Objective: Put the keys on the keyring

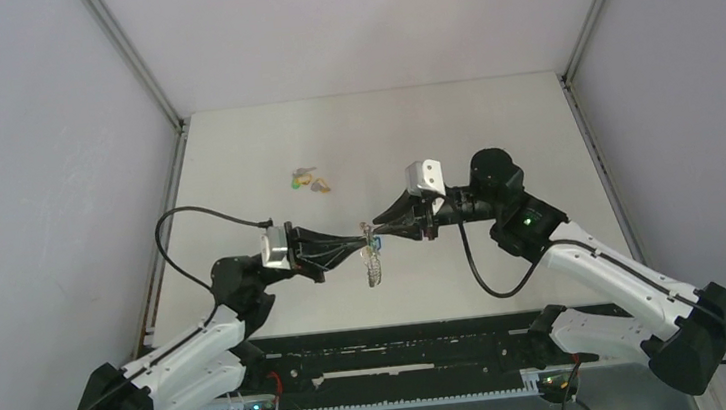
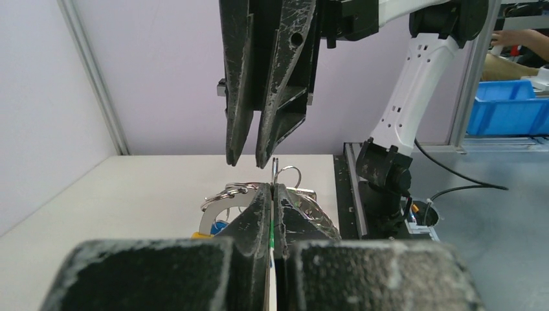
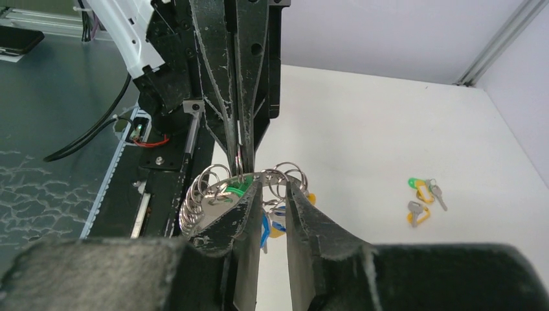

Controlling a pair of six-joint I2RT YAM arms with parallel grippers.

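The keyring (image 1: pixel 375 264), a silvery band strung with several small wire rings, hangs in mid-air between both grippers. My left gripper (image 1: pixel 361 246) is shut; in the left wrist view a green key (image 2: pixel 272 233) shows between its fingers and a thin wire ring (image 2: pixel 276 170) sticks up past its tips (image 2: pixel 272 188). The keyring (image 2: pixel 223 197) lies just beyond. My right gripper (image 3: pixel 274 184) is open by a narrow gap, its tips at the keyring's band (image 3: pixel 194 204). Blue (image 3: pixel 267 227) and yellow (image 3: pixel 309 197) keys hang from the ring. Loose green and yellow keys (image 1: pixel 309 181) lie on the table.
The loose keys (image 3: pixel 422 197) lie a little left of centre on the white table (image 1: pixel 493 132). A black rail (image 1: pixel 393 348) runs along the near edge. Grey walls stand at the left, back and right. A blue bin (image 2: pixel 508 107) sits off the table.
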